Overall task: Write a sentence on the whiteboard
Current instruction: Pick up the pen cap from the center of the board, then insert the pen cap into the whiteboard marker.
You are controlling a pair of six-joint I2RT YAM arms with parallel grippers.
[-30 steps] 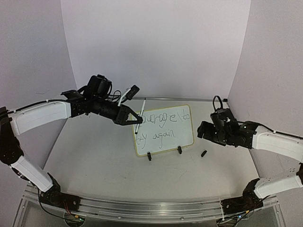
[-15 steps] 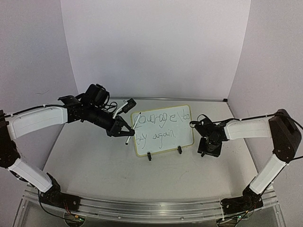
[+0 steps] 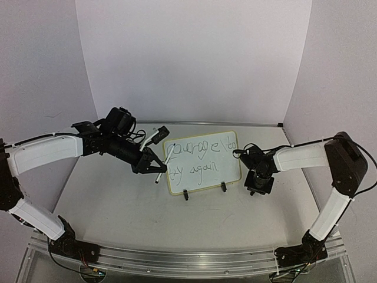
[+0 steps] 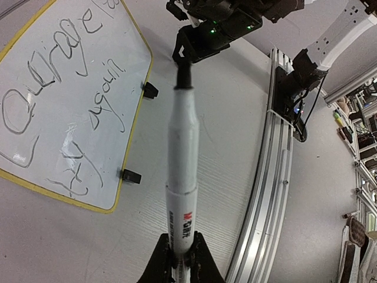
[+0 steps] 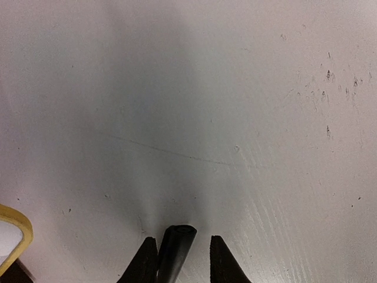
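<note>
The whiteboard [image 3: 231,170] stands on the table on two black clip feet, with the sentence [image 3: 200,157] in dark cursive across two lines. My left gripper [image 3: 154,167] is shut on a white marker [image 3: 164,161], whose dark tip points up in front of the board's upper left part. From the left wrist, the marker [image 4: 182,153] runs up from the gripper [image 4: 181,259], with the whiteboard [image 4: 47,138] and the sentence [image 4: 59,65] to its left. My right gripper [image 3: 258,187] points down right of the board. A black marker cap [image 5: 177,250] lies between its jaws [image 5: 181,240], touching the left finger, with a gap to the right finger.
The board's yellow corner [image 5: 16,227] and a clip foot [image 5: 10,275] sit close to the left of the right gripper. An aluminium rail [image 3: 188,259] runs along the near edge. White walls enclose the back and both sides.
The right arm swung in from the right and dropped over the cap on the table, its jaws narrowing. The left arm drew the marker back left.
</note>
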